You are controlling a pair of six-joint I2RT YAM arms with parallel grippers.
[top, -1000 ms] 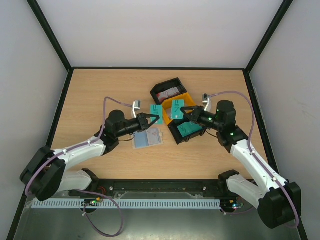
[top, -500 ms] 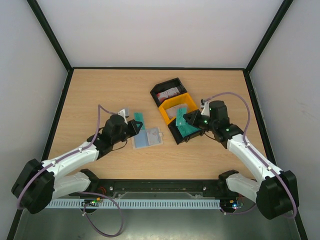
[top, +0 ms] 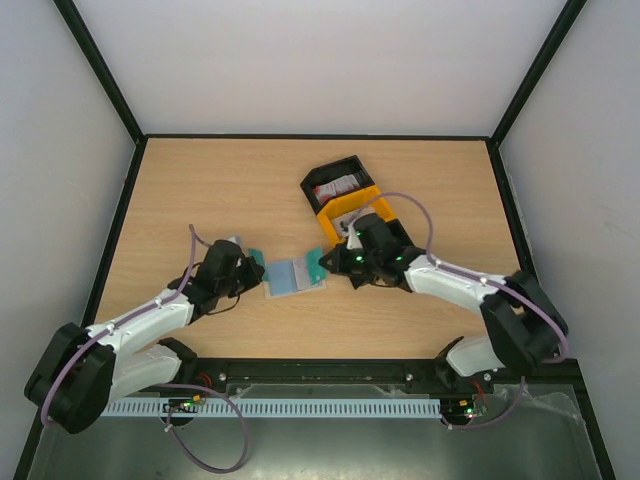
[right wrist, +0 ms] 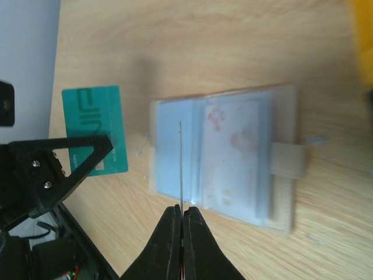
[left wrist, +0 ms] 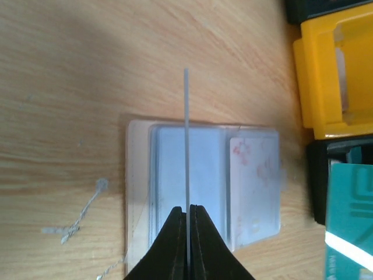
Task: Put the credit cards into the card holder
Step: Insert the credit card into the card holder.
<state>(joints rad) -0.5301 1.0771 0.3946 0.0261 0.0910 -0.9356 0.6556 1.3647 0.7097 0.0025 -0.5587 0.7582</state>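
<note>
The card holder (top: 294, 277) lies open and flat on the table, showing a greyish-blue inside with a red-and-white card (left wrist: 253, 181) tucked in its right half. My left gripper (top: 251, 264) is shut on a teal credit card (top: 257, 256) just left of the holder. From the left wrist camera that card (left wrist: 186, 116) appears edge-on above the holder (left wrist: 169, 175). My right gripper (top: 333, 262) is shut on another teal card (top: 316, 266) at the holder's right edge. That card shows edge-on (right wrist: 180, 151) over the holder (right wrist: 227, 157) in the right wrist view.
A black-and-yellow three-compartment tray (top: 362, 203) stands just behind the right gripper, with a red-and-white card (top: 340, 185) in its far compartment. The holder's beige tab (right wrist: 287, 160) points toward the tray. Black frame rails border the table.
Both arms have drawn in toward the card holder. The right gripper carried its teal card from over the tray down to the holder's right edge. The left gripper dropped back to the holder's left side.
</note>
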